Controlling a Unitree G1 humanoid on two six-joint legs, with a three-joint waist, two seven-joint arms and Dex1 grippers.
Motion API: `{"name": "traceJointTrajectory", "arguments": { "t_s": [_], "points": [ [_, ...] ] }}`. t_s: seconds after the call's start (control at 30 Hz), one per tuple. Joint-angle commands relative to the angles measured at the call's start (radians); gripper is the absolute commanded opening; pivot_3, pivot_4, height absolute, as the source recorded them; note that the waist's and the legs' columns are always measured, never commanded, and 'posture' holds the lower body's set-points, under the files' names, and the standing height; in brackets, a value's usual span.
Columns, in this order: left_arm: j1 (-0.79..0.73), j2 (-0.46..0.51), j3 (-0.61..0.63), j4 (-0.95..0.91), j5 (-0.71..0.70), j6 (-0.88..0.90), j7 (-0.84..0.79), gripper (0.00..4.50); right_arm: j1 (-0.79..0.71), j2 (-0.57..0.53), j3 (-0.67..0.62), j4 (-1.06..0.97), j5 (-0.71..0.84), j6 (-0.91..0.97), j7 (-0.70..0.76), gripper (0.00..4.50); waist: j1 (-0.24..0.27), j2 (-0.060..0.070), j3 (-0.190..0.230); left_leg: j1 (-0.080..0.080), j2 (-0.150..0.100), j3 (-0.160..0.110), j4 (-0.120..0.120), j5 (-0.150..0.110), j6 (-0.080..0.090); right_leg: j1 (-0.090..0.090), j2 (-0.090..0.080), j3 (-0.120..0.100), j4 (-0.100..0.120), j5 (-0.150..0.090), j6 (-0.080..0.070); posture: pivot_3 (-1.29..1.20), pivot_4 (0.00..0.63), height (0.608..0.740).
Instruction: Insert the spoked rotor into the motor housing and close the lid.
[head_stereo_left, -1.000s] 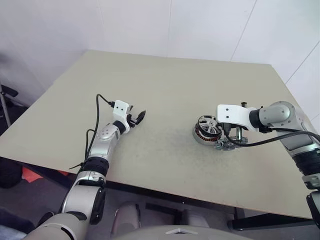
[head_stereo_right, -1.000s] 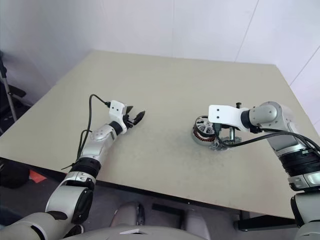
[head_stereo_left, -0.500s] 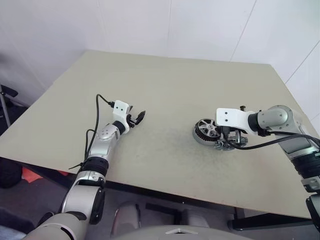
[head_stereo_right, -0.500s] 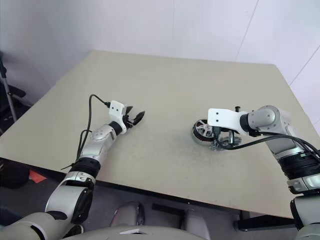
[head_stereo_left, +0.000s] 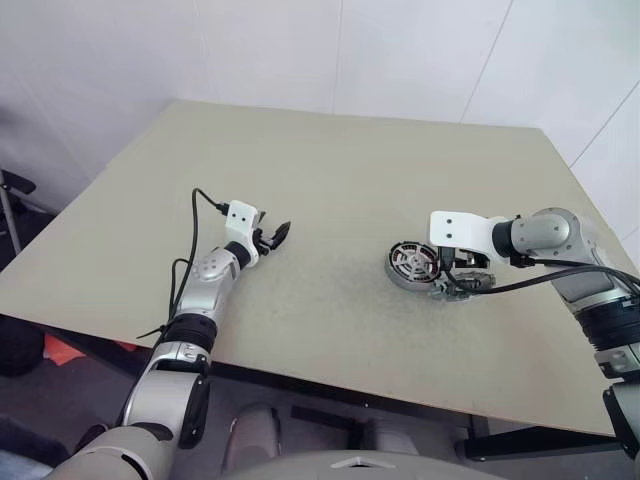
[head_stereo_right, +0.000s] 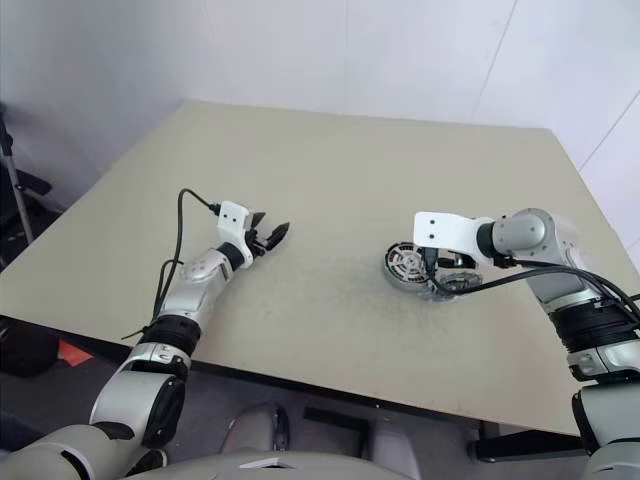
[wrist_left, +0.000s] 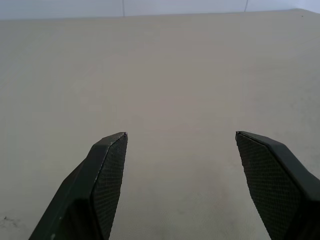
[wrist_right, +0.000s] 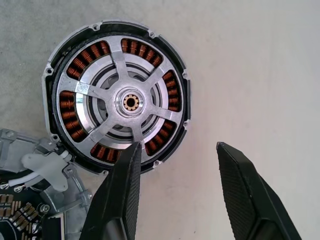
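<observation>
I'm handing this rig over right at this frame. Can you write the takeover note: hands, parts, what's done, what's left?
Left hand: open, empty, resting over bare table, away from the work.
Right hand: open, empty, just above the near rim of the motor housing.
Spoked rotor: seated in the housing, copper windings showing round it.
Lid: open, lying flat beside the housing, still attached at its edge.
Done: rotor inserted and let go.
Left: swing the lid over the housing and close it.

motor housing (wrist_right: 118, 97): one
spoked rotor (wrist_right: 131, 102): one, six spokes
lid (wrist_right: 35, 197): one
claws: two, left claw (head_stereo_left: 276, 235) and right claw (wrist_right: 176, 165)
bench (head_stereo_left: 340, 180): one
</observation>
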Motion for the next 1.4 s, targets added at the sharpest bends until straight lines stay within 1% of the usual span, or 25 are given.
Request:
{"name": "traceJointTrajectory", "arguments": {
  "t_s": [0.03, 0.17, 0.2, 0.27, 0.47, 0.5, 0.67, 0.83, 0.97, 1.1, 1.23, 1.4],
  "points": [
    [-0.013, 0.004, -0.003, -0.02, 0.002, -0.02, -0.008, 3.69, -0.05, -0.027, -0.048, -0.039, 0.004, -0.007, -0.016, 2.66, 0.0, 0.0, 0.0, 0.0, 0.0, 0.0, 0.0, 0.0, 0.0, 0.0, 0.0, 0.0, 0.0, 0.0, 0.0, 0.0, 0.0, 0.74],
    [-0.014, 0.002, -0.004, -0.016, 0.003, -0.02, -0.008, 3.69, -0.074, 0.017, -0.071, -0.069, 0.058, 0.053, -0.019, 2.66, -0.001, 0.0, 0.0, 0.0, 0.0, 0.0, 0.0, 0.0, 0.0, 0.0, 0.0, 0.0, 0.001, 0.0, 0.0, 0.0, 0.0, 0.74],
    [-0.014, 0.001, -0.005, -0.016, 0.003, -0.02, -0.008, 3.69, -0.061, 0.026, -0.062, -0.07, 0.06, 0.055, -0.014, 2.49, 0.0, 0.0, 0.0, 0.001, 0.0, 0.0, 0.0, 0.0, 0.0, 0.0, 0.0, 0.0, 0.001, 0.0, 0.0, 0.0, 0.0, 0.74],
    [-0.014, 0.0, -0.006, -0.016, 0.003, -0.021, -0.007, 3.69, -0.041, 0.039, -0.053, -0.071, 0.066, 0.065, -0.007, 2.09, 0.0, 0.0, 0.0, 0.001, 0.0, 0.0, 0.0, 0.0, 0.0, 0.001, 0.0, 0.0, 0.001, 0.0, 0.0, 0.0, 0.0, 0.74],
    [-0.01, 0.005, -0.006, -0.021, 0.002, -0.018, -0.005, 3.69, -0.013, 0.081, -0.014, -0.008, 0.027, 0.07, -0.034, 0.12, 0.0, 0.0, 0.0, 0.001, 0.0, 0.0, 0.0, 0.0, 0.0, 0.001, 0.0, 0.0, 0.001, 0.0, 0.0, 0.0, 0.0, 0.74],
    [-0.009, 0.006, -0.005, -0.022, 0.002, -0.018, -0.004, 3.69, -0.012, 0.084, -0.008, 0.007, 0.02, 0.065, -0.038, 0.03, 0.0, 0.0, 0.0, 0.001, 0.0, 0.0, 0.0, 0.0, 0.0, 0.001, 0.0, 0.0, 0.001, 0.0, 0.0, 0.0, 0.0, 0.74],
    [-0.004, 0.007, -0.006, -0.029, 0.002, -0.016, -0.003, 3.69, 0.014, 0.107, 0.039, 0.089, -0.01, 0.026, -0.05, 0.03, -0.001, 0.0, 0.0, 0.001, 0.0, 0.0, 0.0, 0.0, 0.0, 0.001, 0.0, 0.0, 0.0, 0.0, 0.0, 0.0, 0.0, 0.74],
    [-0.009, 0.012, -0.003, -0.024, 0.001, -0.018, -0.002, 3.69, 0.025, 0.113, 0.03, 0.06, 0.003, 0.027, -0.049, 0.03, -0.002, 0.0, 0.0, 0.005, 0.0, 0.0, 0.0, 0.0, 0.0, 0.005, 0.0, 0.0, 0.0, 0.0, 0.0, 0.0, 0.0, 0.74],
    [-0.011, 0.011, -0.004, -0.021, 0.002, -0.02, -0.001, 3.69, -0.028, 0.117, -0.013, 0.032, 0.023, 0.024, -0.074, 0.03, -0.002, 0.0, 0.0, 0.007, 0.0, 0.0, 0.0, 0.0, 0.0, 0.007, 0.0, 0.0, 0.0, 0.0, 0.0, 0.0, 0.0, 0.74],
    [-0.019, 0.007, -0.005, -0.011, 0.002, -0.025, -0.001, 3.69, -0.093, 0.115, -0.04, -0.006, 0.061, 0.02, -0.059, 0.03, -0.004, 0.0, 0.0, 0.006, 0.0, 0.0, 0.0, 0.0, -0.001, 0.005, 0.0, 0.0, 0.001, 0.0, 0.0, 0.0, 0.0, 0.74],
    [-0.023, 0.002, -0.006, -0.006, 0.002, -0.027, -0.001, 3.69, -0.115, 0.093, -0.028, -0.063, 0.091, 0.011, 0.019, 0.03, -0.001, 0.0, 0.0, 0.004, 0.0, 0.0, -0.001, 0.0, 0.0, 0.003, 0.0, 0.0, 0.0, 0.0, 0.0, 0.0, 0.0, 0.74],
    [-0.027, 0.0, -0.006, -0.001, 0.002, -0.029, -0.001, 3.69, -0.104, 0.053, 0.017, -0.21, 0.171, 0.071, 0.213, 0.03, 0.002, 0.0, 0.0, 0.001, 0.0, 0.0, 0.0, -0.001, 0.001, 0.002, 0.0, 0.0, 0.0, 0.0, 0.0, 0.0, 0.0, 0.74]
  ]
}}
